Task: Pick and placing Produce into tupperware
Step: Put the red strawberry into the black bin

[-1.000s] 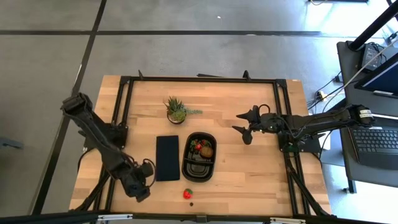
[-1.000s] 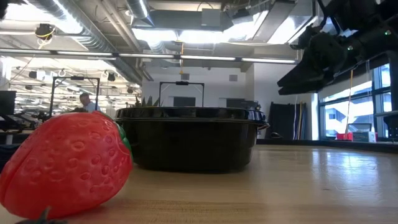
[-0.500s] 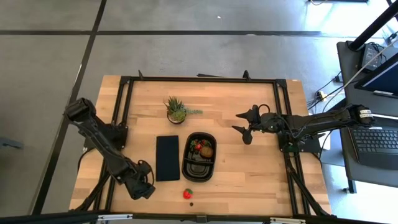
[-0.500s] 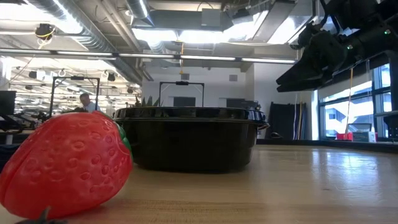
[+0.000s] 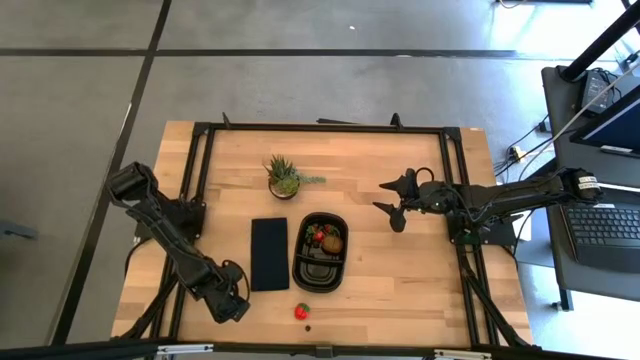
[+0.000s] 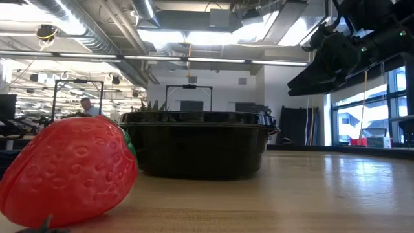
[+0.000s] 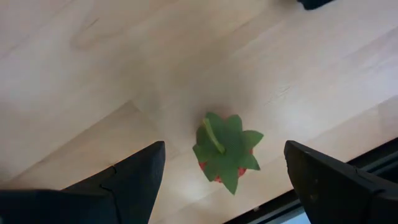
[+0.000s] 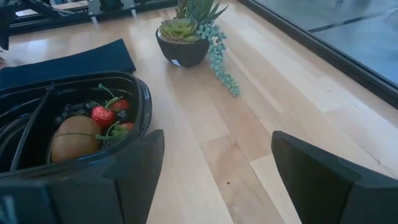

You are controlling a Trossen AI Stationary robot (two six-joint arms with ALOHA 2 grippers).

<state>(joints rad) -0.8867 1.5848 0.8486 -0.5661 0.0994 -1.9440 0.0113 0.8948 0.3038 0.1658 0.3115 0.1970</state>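
Observation:
One red strawberry (image 5: 301, 311) with a green leafy cap lies on the wood near the table's near edge; it fills the low view's left (image 6: 68, 171) and shows cap-first in the left wrist view (image 7: 224, 149). The black tupperware (image 5: 320, 250) stands behind it and holds a brown kiwi (image 8: 74, 140), strawberries (image 8: 104, 115) and dark berries. My left gripper (image 5: 236, 303) hovers open to the strawberry's left, its fingers (image 7: 134, 180) wide apart and touching nothing. My right gripper (image 5: 390, 205) waits open, raised to the tupperware's right.
A spiky green potted plant (image 5: 285, 177) stands toward the far edge, and a flat dark panel (image 5: 269, 253) lies left of the tupperware. Bare wood stretches right of the tupperware. The table's near edge (image 5: 320, 345) runs close in front of the loose strawberry.
My left arm has lowered its gripper a little toward the table and turned it. The strawberry, the tupperware and my right arm have kept still.

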